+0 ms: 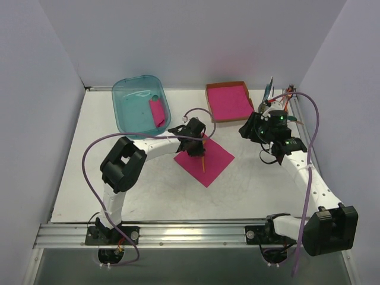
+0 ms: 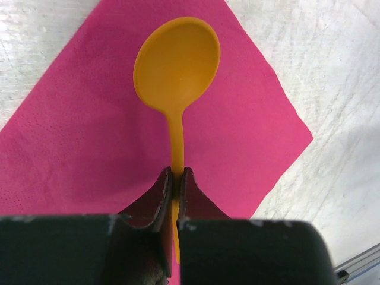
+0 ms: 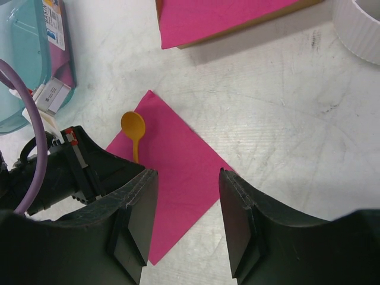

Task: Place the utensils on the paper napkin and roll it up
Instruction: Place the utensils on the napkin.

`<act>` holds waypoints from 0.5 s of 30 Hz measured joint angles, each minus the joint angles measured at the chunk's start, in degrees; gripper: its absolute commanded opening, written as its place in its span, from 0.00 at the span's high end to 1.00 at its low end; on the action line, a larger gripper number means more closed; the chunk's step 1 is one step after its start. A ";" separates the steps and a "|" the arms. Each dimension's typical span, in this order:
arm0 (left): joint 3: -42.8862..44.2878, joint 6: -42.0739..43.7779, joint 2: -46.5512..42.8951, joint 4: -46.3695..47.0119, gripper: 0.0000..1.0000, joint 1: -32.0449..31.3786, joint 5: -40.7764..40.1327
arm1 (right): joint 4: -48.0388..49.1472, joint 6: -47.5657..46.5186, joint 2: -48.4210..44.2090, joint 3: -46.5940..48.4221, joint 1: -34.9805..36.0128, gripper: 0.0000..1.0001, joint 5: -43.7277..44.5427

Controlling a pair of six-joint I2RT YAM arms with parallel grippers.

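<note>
The paper napkin [image 1: 215,155] lies flat as a magenta diamond in the middle of the table. My left gripper [image 1: 196,145] hovers over its left part, shut on the thin handle of the orange spoon [image 2: 177,62]. The spoon's round bowl points away from the fingers, over the napkin [image 2: 77,136]. In the left wrist view the left gripper [image 2: 176,178] pinches the handle tightly between both pads. My right gripper [image 1: 252,132] stands to the right of the napkin, open and empty. In the right wrist view the right gripper [image 3: 187,175] frames the napkin [image 3: 184,148], with the spoon [image 3: 133,124] beyond it.
A teal plastic bin [image 1: 126,107] holding a pink item sits at the back left. A cardboard box with a stack of pink sheets [image 1: 228,101] is at the back centre. A white ribbed cup [image 3: 359,29] and a holder with cutlery [image 1: 274,95] stand at the back right, close to the right arm.
</note>
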 measured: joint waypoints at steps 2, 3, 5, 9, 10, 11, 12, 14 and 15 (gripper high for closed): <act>0.02 -0.28 0.02 0.07 0.97 0.33 0.02 | 0.00 0.00 0.00 0.00 0.00 0.55 0.00; 0.02 -0.42 0.07 0.07 0.97 0.44 0.11 | -0.02 -0.02 0.00 0.00 0.00 0.55 0.00; 0.04 -0.52 0.33 0.09 0.95 0.66 0.26 | -0.02 -0.02 0.00 0.00 0.00 0.55 -0.02; 0.57 -0.83 1.44 0.04 0.93 0.83 0.59 | -0.02 -0.02 0.00 0.00 -0.02 0.55 -0.02; 0.76 -0.85 1.70 0.11 0.92 0.83 0.68 | -0.02 -0.02 0.00 0.00 -0.02 0.55 -0.02; 0.87 -0.85 1.92 0.09 0.92 0.83 0.79 | -0.02 -0.02 0.00 0.00 -0.02 0.55 -0.02; 0.90 -0.87 2.01 0.09 0.92 0.83 0.90 | -0.02 -0.02 0.00 0.00 -0.04 0.55 -0.02; 0.90 -0.85 2.05 0.09 0.92 0.83 1.05 | -0.02 -0.02 0.00 -0.02 -0.24 0.55 -0.04; 0.90 -0.85 2.05 0.09 0.92 0.83 1.05 | -0.02 -0.02 0.00 -0.07 -0.31 0.55 -0.02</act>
